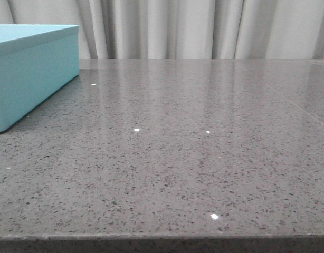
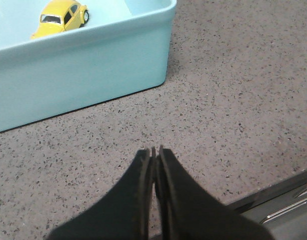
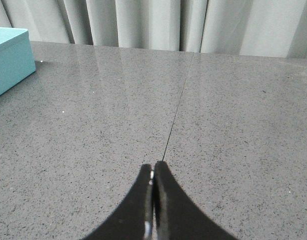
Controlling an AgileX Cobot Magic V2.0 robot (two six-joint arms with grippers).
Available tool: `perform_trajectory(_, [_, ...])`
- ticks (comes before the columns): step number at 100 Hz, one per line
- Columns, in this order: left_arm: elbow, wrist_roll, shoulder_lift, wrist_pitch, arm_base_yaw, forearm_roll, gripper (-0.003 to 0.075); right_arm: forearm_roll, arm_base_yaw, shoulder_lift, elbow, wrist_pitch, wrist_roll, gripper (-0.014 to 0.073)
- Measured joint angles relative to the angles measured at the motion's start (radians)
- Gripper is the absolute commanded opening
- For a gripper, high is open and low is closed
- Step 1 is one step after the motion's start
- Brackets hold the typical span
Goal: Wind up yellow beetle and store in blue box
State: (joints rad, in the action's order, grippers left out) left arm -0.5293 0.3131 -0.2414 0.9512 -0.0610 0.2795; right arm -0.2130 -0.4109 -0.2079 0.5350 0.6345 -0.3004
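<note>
Here, at far left, the blue box [image 1: 30, 68] stands on the speckled grey stone table [image 1: 193, 158], cut off by the left edge of the front view; only its near long side and its right-hand corner show there, and its inside is hidden from that camera. The left wrist view looks over the rim of the same box [image 2: 88, 65] and shows the yellow beetle [image 2: 60, 18] resting inside it on the pale floor, on its wheels, near one inner wall, its dark windows and one silver-hubbed wheel visible. The left gripper [image 2: 154, 149] hangs above bare table outside the box, well apart from the car; its two black fingers [image 2: 138, 190] lie pressed together with only a hairline seam between them, and nothing is held. Just beyond that gripper a dark table edge and a metal strip [image 2: 288, 200] are seen. Further right, the table top carries a few bright light reflections and a thin straight seam [image 3: 176, 115] running away from the camera. The right gripper [image 3: 153, 164] hovers over this open surface, its fingers [image 3: 168, 205] likewise closed against each other and empty. Along the far side hangs a pleated pale grey curtain [image 1: 204, 26]. The box corner [image 3: 11, 57] appears at left in the right wrist view, well apart from the right gripper.
</note>
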Motion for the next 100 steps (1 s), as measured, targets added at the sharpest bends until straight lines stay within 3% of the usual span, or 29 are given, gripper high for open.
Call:
perform_trajectory(25, [0.007,0.000,0.006,-0.003,0.000,-0.002,-0.0019,0.000,0.000,0.000,0.000,-0.002,0.000,-0.0068])
perform_trajectory(35, [0.035,-0.020,0.033,-0.060,0.000,-0.023,-0.0019,0.000,0.000,0.000,0.000,-0.002,0.000,-0.0068])
perform_trajectory(62, [0.241,-0.107,0.149,-0.485,0.000,-0.057,-0.0018,0.000,0.000,0.000,0.000,-0.002,0.000,-0.0068])
perform_trajectory(75, [0.354,-0.208,0.202,-0.670,0.000,-0.143,-0.0018,0.000,0.000,0.000,0.000,-0.002,0.000,-0.0068])
perform_trajectory(100, [0.519,-0.359,0.247,-0.800,0.000,-0.226,-0.0018,0.000,0.000,0.000,0.000,-0.002,0.000,-0.0068])
